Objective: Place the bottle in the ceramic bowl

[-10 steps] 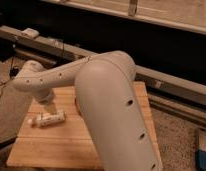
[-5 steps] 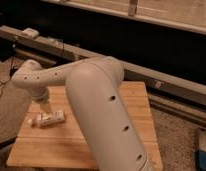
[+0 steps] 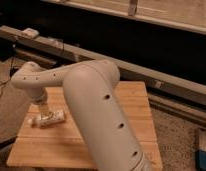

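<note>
Gripper (image 3: 44,114) is hanging low at the worktop's (image 3: 131,102) left side, right over the bottle (image 3: 56,119), jaws standing wide & not clamping anything; can't tell if it's touching the bottle. Bottle is lying on its side on the wood, near the left edge. Big white arm (image 3: 96,115) is blocking the worktop's middle.

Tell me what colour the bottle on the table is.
The bottle is white, camera view; the tool hangs right over it.

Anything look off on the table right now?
Bottle lies on its side near the table's left edge, with the gripper right over it. No bowl in view; the arm hides much of the tabletop.
</note>
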### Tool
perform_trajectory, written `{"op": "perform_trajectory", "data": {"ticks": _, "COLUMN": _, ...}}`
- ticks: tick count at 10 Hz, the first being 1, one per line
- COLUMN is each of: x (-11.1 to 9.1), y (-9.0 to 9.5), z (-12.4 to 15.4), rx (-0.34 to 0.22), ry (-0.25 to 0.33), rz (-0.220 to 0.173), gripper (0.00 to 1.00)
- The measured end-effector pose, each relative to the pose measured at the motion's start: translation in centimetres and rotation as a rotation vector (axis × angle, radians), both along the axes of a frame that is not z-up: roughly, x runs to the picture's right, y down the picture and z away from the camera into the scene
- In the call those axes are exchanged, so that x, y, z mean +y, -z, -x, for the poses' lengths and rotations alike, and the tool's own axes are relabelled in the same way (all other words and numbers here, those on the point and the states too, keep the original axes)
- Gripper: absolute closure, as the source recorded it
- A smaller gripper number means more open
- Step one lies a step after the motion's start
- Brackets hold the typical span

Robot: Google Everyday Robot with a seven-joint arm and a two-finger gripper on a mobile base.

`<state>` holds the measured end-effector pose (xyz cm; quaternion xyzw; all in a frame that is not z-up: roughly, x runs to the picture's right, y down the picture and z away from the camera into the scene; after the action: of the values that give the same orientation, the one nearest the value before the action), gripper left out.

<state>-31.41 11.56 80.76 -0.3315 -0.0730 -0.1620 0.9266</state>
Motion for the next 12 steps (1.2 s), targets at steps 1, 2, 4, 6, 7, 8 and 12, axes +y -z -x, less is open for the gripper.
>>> {"op": "perform_trajectory", "data": {"ticks": 1, "x": 0.5, "y": 0.0, "z": -0.1, "rx": -0.003, "ry": -0.004, "rz": 0.011, "gripper": 0.35}}
{"op": "perform_trajectory", "data": {"ticks": 2, "x": 0.9, "y": -0.1, "z": -0.2, "rx": -0.003, "ry": -0.011, "rz": 0.019, "gripper": 0.35}}
{"op": "perform_trajectory", "data": {"ticks": 4, "x": 2.4, "y": -0.5, "z": -0.7, "rx": 0.006, "ry": -0.034, "rz": 0.044, "gripper": 0.35}}
{"op": "perform_trajectory", "data": {"ticks": 6, "x": 3.9, "y": -1.3, "z": -0.6, "rx": 0.011, "ry": -0.041, "rz": 0.067, "gripper": 0.35}}
{"op": "perform_trajectory", "data": {"ticks": 7, "x": 4.5, "y": -1.6, "z": -0.3, "rx": 0.014, "ry": -0.044, "rz": 0.081, "gripper": 0.35}}
{"op": "perform_trajectory", "data": {"ticks": 8, "x": 4.8, "y": -2.0, "z": -0.1, "rx": 0.017, "ry": -0.046, "rz": 0.089, "gripper": 0.35}}
{"op": "perform_trajectory", "data": {"ticks": 12, "x": 5.5, "y": -3.1, "z": 0.6, "rx": 0.023, "ry": -0.046, "rz": 0.111, "gripper": 0.35}}
